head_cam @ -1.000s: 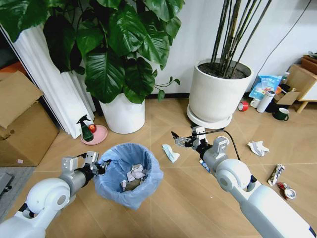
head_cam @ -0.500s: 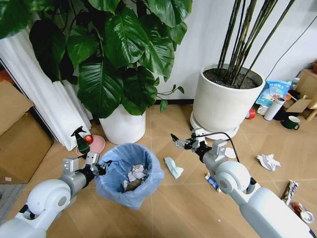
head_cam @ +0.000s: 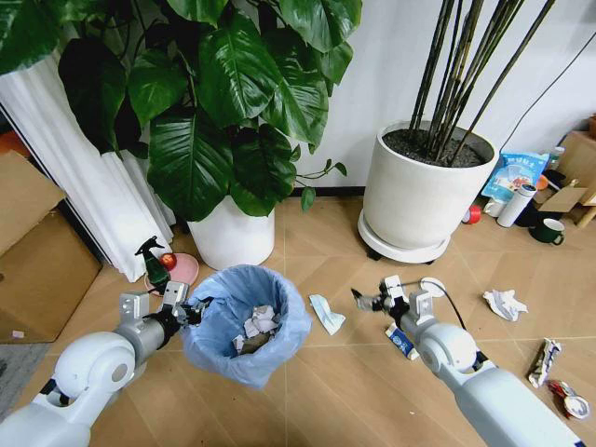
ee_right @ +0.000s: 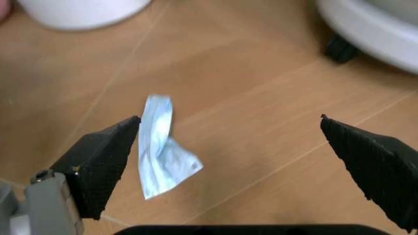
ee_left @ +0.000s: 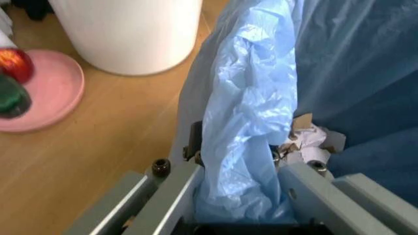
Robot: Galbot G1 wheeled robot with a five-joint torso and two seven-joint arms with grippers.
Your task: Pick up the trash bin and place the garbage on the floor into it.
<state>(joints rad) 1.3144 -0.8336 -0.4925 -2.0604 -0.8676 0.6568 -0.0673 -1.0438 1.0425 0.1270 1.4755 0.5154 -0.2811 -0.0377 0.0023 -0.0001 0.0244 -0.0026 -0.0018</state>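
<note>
The trash bin (head_cam: 244, 328), lined with a crinkly light blue bag, is held at its rim just off the floor (head_cam: 326, 391), with crumpled paper inside. My left gripper (head_cam: 191, 312) is shut on that rim; in the left wrist view the bag (ee_left: 251, 112) is pinched in my left gripper (ee_left: 238, 171). My right gripper (head_cam: 367, 300) hovers open above the floor, right of a pale blue-white scrap (head_cam: 326, 315). In the right wrist view this scrap (ee_right: 160, 147) lies near one fingertip of my right gripper (ee_right: 228, 119). More garbage lies to the right: a blue-and-white piece (head_cam: 402, 341), a paper wad (head_cam: 503, 303), a silvery wrapper (head_cam: 545, 361), a red wrapper (head_cam: 568, 400).
Two large white plant pots (head_cam: 233, 237) (head_cam: 419, 200) stand behind by the wall. A pink saucer (head_cam: 183, 270) with a green spray bottle (head_cam: 154, 265) sits left of the bin. Cardboard boxes (head_cam: 33, 251) fill the left. A green mug (head_cam: 549, 230) and red tape roll (head_cam: 475, 214) are far right.
The camera has shifted. My right gripper has drawn back and dropped lower, ending right of the pale scrap, still open. My left gripper keeps its hold on the bin's rim.
</note>
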